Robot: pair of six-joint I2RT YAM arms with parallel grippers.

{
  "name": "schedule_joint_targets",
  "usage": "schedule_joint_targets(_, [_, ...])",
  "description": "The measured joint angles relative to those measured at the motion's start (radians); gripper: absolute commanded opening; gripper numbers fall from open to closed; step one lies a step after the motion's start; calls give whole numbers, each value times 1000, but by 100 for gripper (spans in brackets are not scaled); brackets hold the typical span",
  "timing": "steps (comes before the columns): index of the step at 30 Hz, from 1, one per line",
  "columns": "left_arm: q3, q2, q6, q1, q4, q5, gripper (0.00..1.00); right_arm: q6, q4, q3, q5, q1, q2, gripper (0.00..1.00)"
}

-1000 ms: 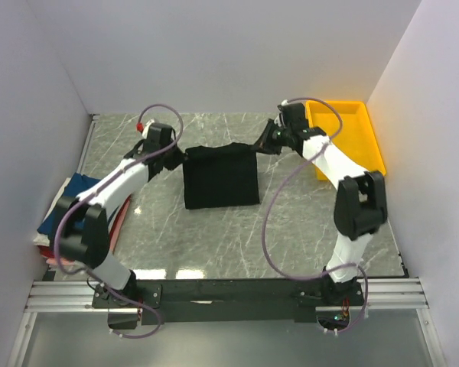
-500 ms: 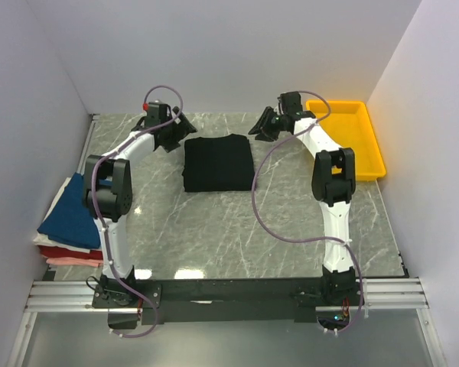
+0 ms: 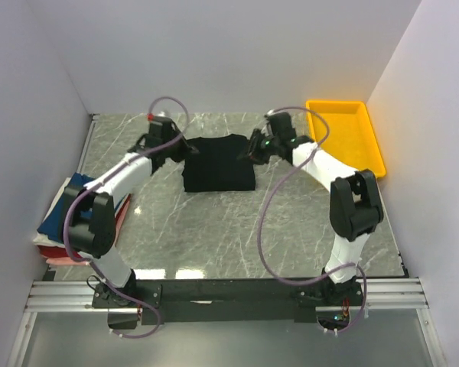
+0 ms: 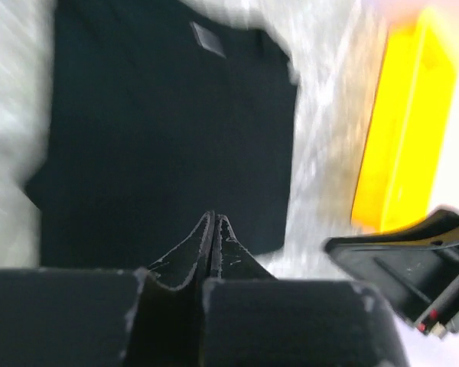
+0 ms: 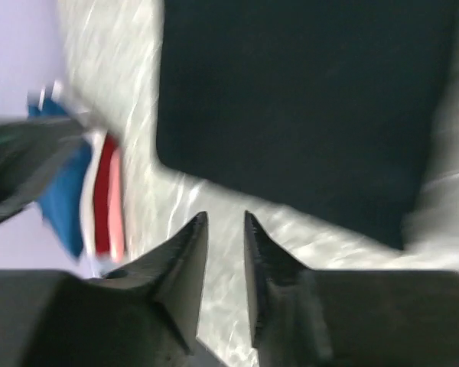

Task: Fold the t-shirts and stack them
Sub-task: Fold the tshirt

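a robot lab test cell: plain white panels box in a marble-patterned tabletop beyond the left claw and right claw and out to either side of them. well behind both claws the arms are bolted to an aluminium rail, with purple cables looping loose.

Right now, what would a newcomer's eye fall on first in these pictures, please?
Most striking is the folded black cloth t-shirt lying in the middle, with the left claw shut by its far left corner and the right claw slightly open by its far right corner. Next comes the bright yellow plastic rectangular tray at the far right, then the stack of folded navy-blue, red and pink t-shirts at the left edge.
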Motion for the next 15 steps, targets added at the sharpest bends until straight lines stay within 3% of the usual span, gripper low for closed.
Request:
schedule_joint_targets(6, [-151, -31, -26, -139, 50, 5, 1, 43, 139, -135, -32, 161, -43, 20])
schedule_joint_targets(15, [-172, 159, -31, -118, 98, -32, 1, 50, 192, -138, -27, 129, 155, 14])
